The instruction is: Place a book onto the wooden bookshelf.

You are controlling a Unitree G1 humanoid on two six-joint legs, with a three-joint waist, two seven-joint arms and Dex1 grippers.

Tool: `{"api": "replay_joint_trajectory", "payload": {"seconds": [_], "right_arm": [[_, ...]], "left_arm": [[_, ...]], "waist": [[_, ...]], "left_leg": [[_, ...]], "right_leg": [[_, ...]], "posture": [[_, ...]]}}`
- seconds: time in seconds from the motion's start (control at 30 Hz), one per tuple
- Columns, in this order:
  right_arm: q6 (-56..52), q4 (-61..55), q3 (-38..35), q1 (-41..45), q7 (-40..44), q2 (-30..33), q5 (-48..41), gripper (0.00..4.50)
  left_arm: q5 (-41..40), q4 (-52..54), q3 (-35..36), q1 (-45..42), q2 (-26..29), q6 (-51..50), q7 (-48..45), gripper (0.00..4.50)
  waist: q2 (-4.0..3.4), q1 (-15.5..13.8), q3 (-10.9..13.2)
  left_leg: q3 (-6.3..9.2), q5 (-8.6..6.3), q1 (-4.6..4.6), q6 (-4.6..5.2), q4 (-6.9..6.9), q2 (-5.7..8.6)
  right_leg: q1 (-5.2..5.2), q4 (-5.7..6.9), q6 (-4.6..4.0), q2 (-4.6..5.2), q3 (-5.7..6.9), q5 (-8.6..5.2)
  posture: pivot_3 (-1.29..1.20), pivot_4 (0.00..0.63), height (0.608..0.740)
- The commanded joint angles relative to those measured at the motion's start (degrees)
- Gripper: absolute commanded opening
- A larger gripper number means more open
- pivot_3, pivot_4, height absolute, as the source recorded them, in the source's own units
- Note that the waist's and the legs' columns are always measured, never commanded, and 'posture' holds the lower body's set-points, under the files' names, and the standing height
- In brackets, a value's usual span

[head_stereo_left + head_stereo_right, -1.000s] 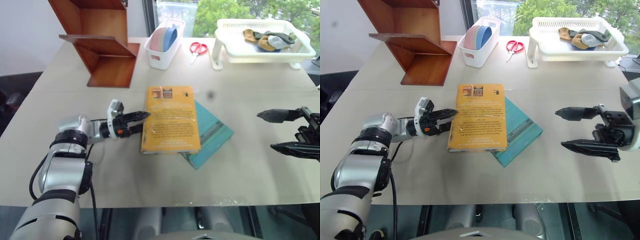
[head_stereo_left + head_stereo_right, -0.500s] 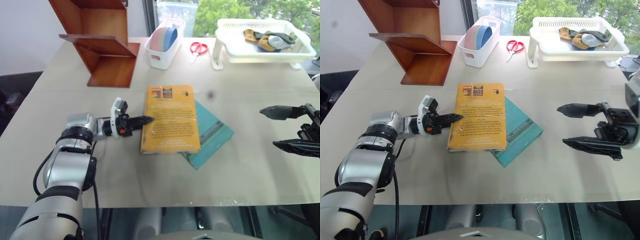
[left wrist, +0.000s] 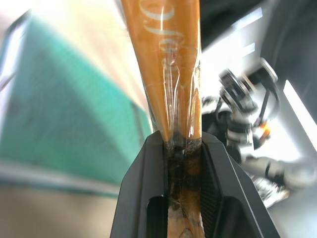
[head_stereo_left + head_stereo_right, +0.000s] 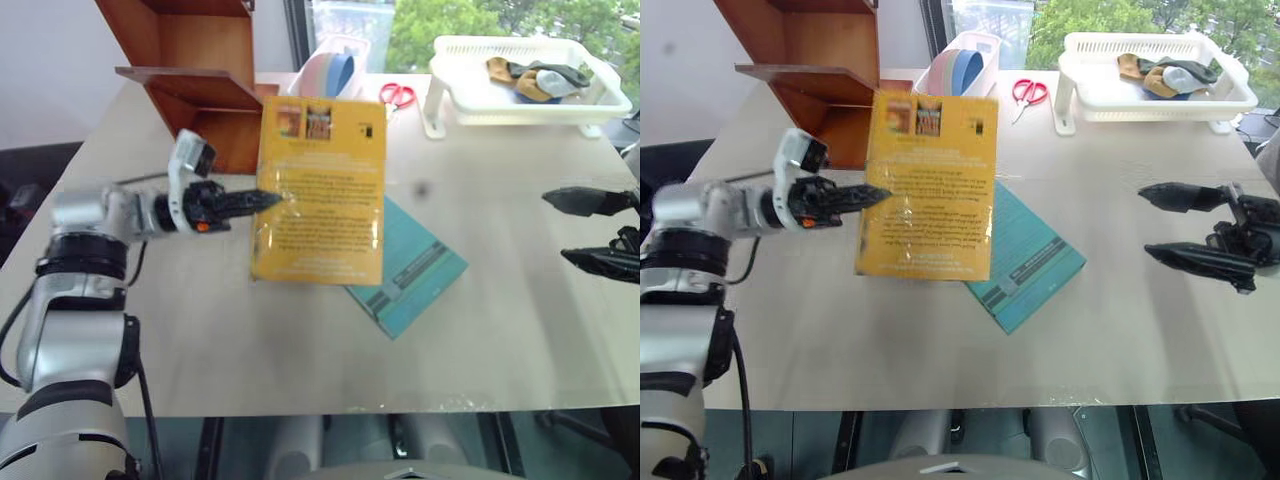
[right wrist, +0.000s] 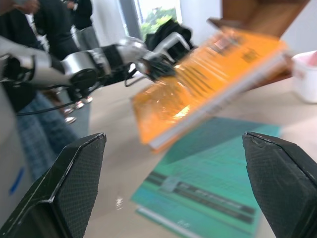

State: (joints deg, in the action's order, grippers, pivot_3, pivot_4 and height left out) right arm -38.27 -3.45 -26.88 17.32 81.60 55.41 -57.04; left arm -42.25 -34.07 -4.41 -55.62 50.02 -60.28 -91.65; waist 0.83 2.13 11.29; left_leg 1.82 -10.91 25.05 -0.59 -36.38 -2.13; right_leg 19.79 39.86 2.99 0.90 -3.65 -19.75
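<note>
We see our left tool [image 4: 262, 200] clamped on the edge of the book [image 4: 320, 190], holding it off the desk [image 4: 480, 320] above the teal book [image 4: 415, 265], near the wooden bookshelf [image 4: 200, 70]. Our right tool [image 4: 600, 230] hangs well apart, its 2 fingers spread and empty.

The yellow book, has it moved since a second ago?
Yes. The yellow book, clamped in the left gripper, has lifted off the teal book and now overlaps the wooden bookshelf and white bin.
</note>
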Motion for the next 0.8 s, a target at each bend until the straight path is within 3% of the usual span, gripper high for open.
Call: {"api": "replay_joint_trajectory", "payload": {"seconds": [0.03,0.27,0.5,0.63,0.8], "right_arm": [[0.84,5.97,-1.99,4.23,0.73,-0.62,-1.31,4.50],[-1.07,16.40,-2.18,14.62,2.29,-1.82,-2.90,4.50],[0.22,19.78,-1.74,18.50,3.05,-3.28,-1.68,4.50],[0.93,22.18,-1.41,21.33,3.36,-3.53,-1.02,4.50],[1.39,23.14,-0.80,23.24,3.80,-4.26,-0.08,4.50]], "left_arm": [[1.34,5.27,5.11,-7.44,1.56,9.32,-0.84,0.35],[19.08,2.02,2.95,-23.98,2.44,38.74,4.87,0.35],[37.64,-10.37,-2.19,-38.32,3.78,67.04,10.98,0.35],[48.36,-15.58,-6.69,-42.59,6.03,79.64,15.43,0.35],[59.88,-21.17,-11.72,-43.71,9.00,89.19,21.97,0.35]], "waist": [[0.02,-0.27,0.12],[-0.12,-0.23,0.25],[-0.16,0.00,0.30],[-0.20,0.16,0.31],[-0.24,0.19,0.34]], "left_leg": [[-0.04,0.01,0.02,0.00,-0.05,0.01],[-0.26,0.01,0.07,-0.01,-0.06,0.05],[-0.43,0.00,0.10,0.00,0.01,0.08],[-0.45,0.04,0.89,-0.01,-0.20,0.08],[-0.49,0.04,0.90,-0.02,-0.12,0.07]], "right_leg": [[0.00,0.02,0.00,-0.01,0.07,0.00],[0.02,-0.04,0.00,-0.05,0.10,0.00],[0.16,-0.05,0.01,-0.10,-0.07,-0.01],[1.03,0.27,0.02,-0.10,-0.12,0.02],[1.11,0.25,0.01,-0.11,-0.15,0.01]], "posture": [[0.00,0.150,0.740],[0.00,0.150,0.740],[0.00,0.150,0.740],[0.00,0.150,0.740],[0.00,0.150,0.740]]}}
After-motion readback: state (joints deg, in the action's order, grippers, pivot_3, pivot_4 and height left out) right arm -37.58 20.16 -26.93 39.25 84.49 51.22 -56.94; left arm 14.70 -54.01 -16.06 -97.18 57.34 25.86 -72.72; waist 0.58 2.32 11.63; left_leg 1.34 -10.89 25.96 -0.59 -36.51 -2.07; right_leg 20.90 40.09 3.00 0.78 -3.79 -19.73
